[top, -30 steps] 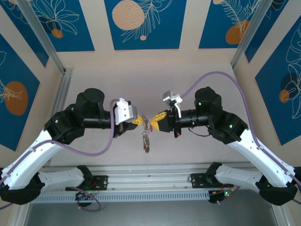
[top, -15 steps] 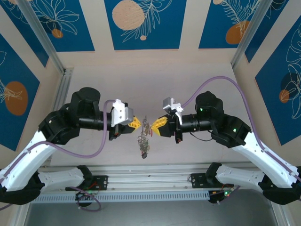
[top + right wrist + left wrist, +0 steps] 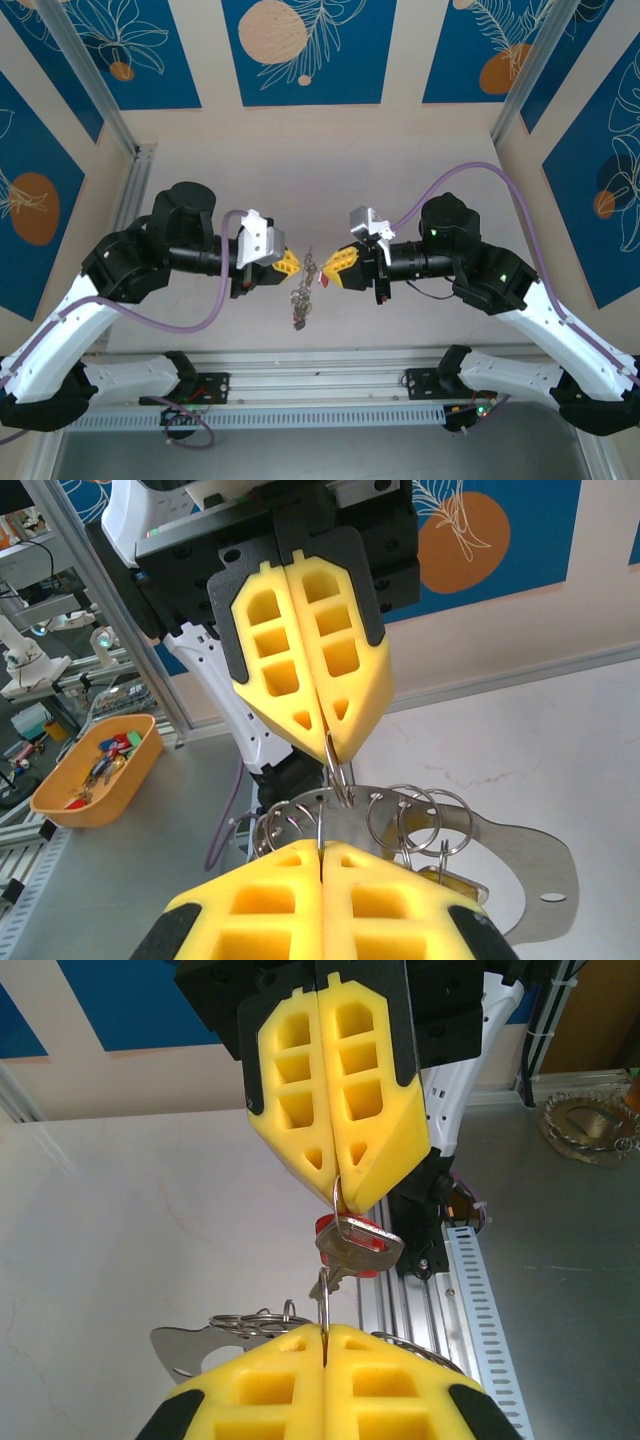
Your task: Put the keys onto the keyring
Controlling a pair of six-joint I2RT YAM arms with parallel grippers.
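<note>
My left gripper and right gripper meet tip to tip above the table, both shut. Between them are two thin grey keyrings, seen edge-on. One is pinched in my left gripper, the other in my right gripper. A silvery key with a red head hangs on the ring in my right gripper. A flat metal plate carrying several more rings dangles beneath, and a yellowish key hangs from one. From above the bunch hangs below the fingertips.
An orange tray with several coloured keys sits off to one side of the table. A slotted aluminium rail runs along the near edge. A round metal dish lies beyond it.
My right wrist has turned while the fingertips stay together. The hanging bunch has swung a little to the left and hangs slightly lower than a second ago.
</note>
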